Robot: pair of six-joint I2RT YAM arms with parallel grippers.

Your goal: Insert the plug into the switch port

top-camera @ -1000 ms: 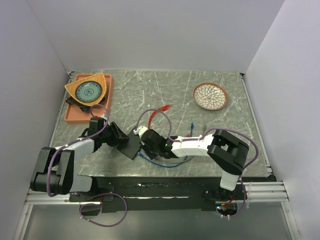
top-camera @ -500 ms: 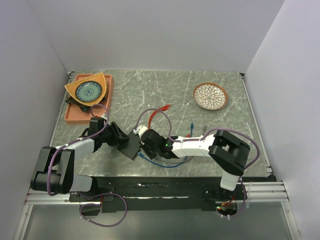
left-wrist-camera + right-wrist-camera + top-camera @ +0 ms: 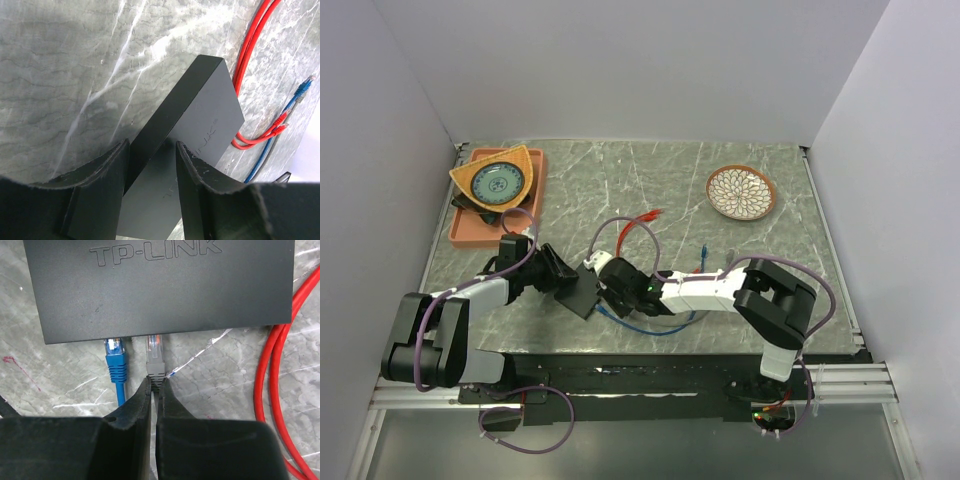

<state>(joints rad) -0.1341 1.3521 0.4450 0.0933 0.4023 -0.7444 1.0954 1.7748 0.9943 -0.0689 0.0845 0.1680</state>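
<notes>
Even, diffuse light given from above. Soft shadow cast beneath black switch (image 3: 160, 285) edge. Dull sheen seen on its top. Wrist views rendered sharp.

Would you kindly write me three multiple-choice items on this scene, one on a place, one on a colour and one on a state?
1. In the right wrist view, where is the blue plug relative to the grey plug? A) left B) right C) on top
2. What colour is the looped cable beside the switch? A) yellow B) red C) green
3. How is the right tool? A) wide open B) out of view C) shut on the grey plug
Key: 1 A, blue sits leftward at the switch's edge; 2 B, plainly red; 3 C, its fingers pinch the plug's rear.
</notes>
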